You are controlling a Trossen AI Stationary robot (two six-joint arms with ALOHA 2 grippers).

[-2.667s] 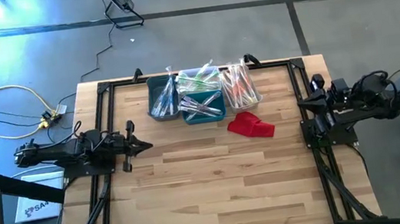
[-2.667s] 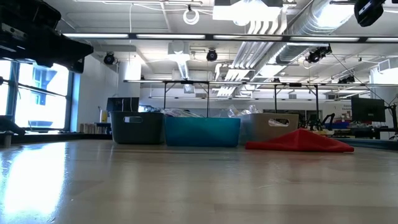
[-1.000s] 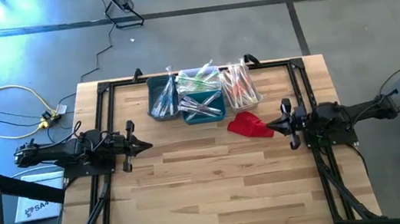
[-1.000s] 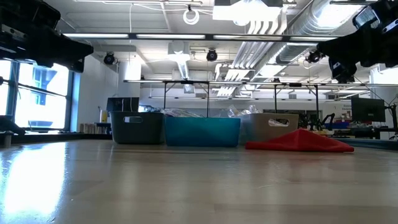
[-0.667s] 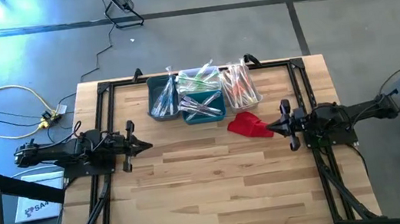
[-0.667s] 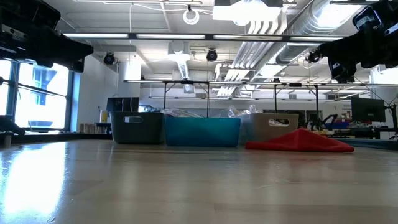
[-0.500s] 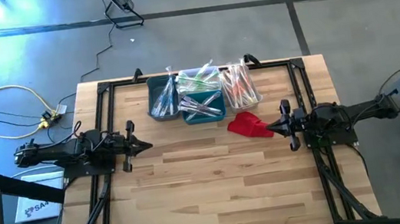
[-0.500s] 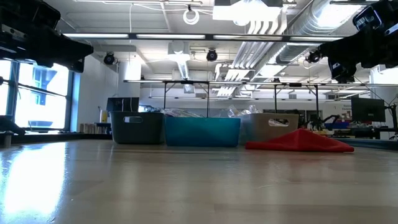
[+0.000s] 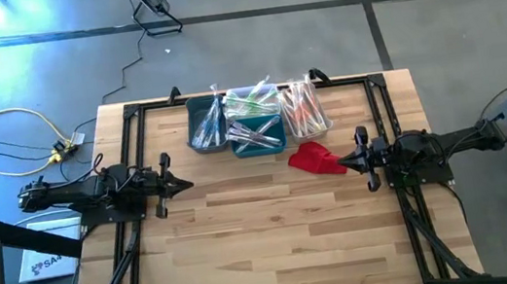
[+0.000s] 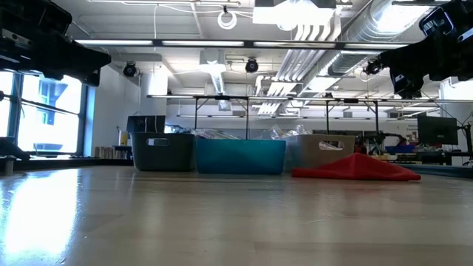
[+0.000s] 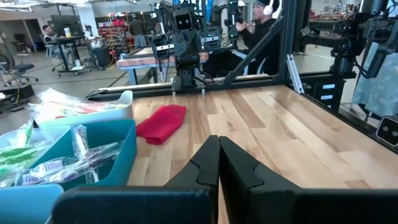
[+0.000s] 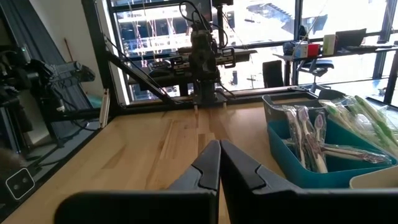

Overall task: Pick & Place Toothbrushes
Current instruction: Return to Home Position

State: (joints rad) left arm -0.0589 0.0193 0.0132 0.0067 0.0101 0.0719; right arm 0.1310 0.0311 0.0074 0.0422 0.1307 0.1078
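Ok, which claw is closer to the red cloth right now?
Right. Seen from above, the right claw reaches the edge of the red cloth; the left claw is at the opposite side of the table.

I see 4 bins at the table's (image 9: 277, 247) far edge, ctr: left bin (image 9: 192, 121), two middle bins one behind the other, right bin (image 9: 326, 118), w/ toothbrushes (image 9: 251, 108) in all 4. Cloth (image 9: 316, 158) lies just in front of right bin. Left gripper (image 9: 183, 183) over left side, right gripper (image 9: 339, 160) over right side, beside cloth.
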